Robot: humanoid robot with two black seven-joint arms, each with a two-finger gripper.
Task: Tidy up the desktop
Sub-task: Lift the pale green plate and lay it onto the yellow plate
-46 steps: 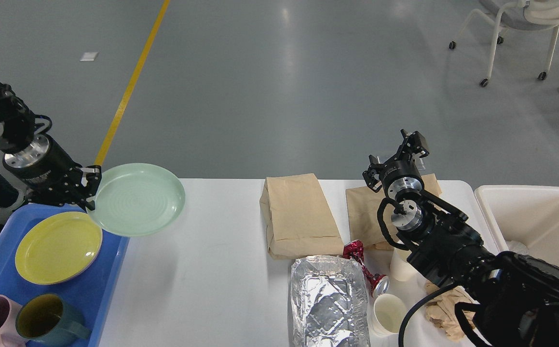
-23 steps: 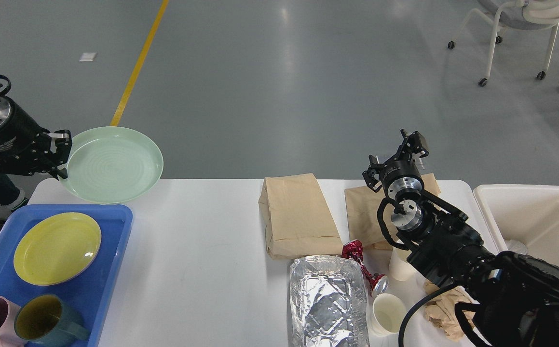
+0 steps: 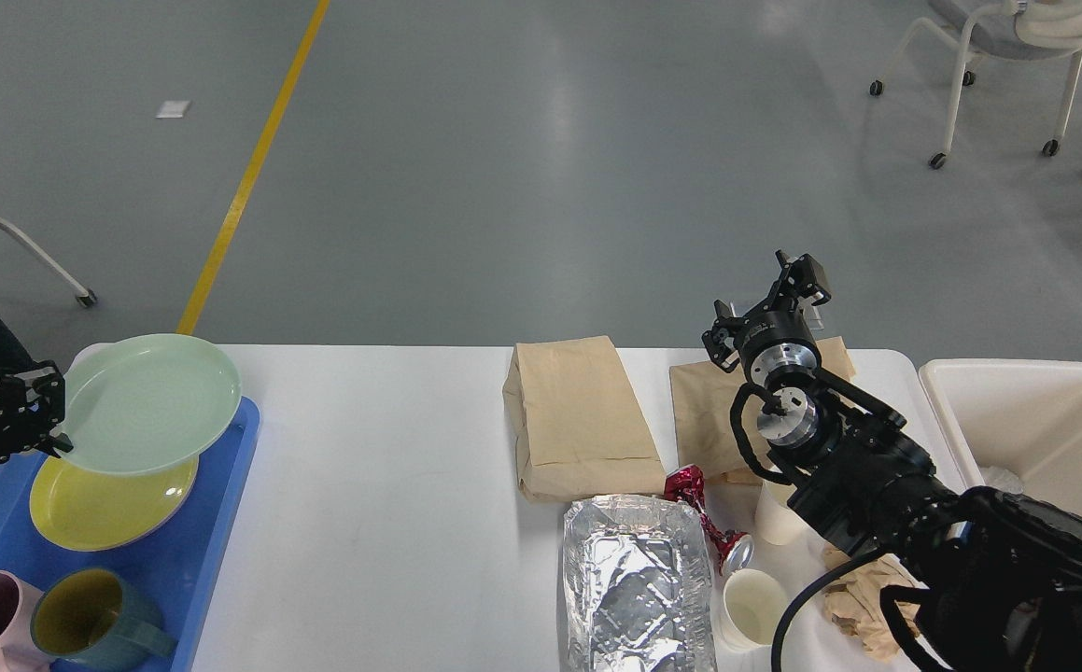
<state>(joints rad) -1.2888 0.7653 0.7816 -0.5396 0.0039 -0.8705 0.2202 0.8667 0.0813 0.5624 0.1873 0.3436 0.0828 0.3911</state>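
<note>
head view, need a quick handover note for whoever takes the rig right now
Left gripper: shut on the pale green round plate, held over the yellow plate in the blue tray.
Right gripper: open, empty, raised above the right brown paper bag.
Done: yellow plate and two mugs in tray.
Left on the white desktop: paper bags, foil tray, paper cups, wrappers.
</note>
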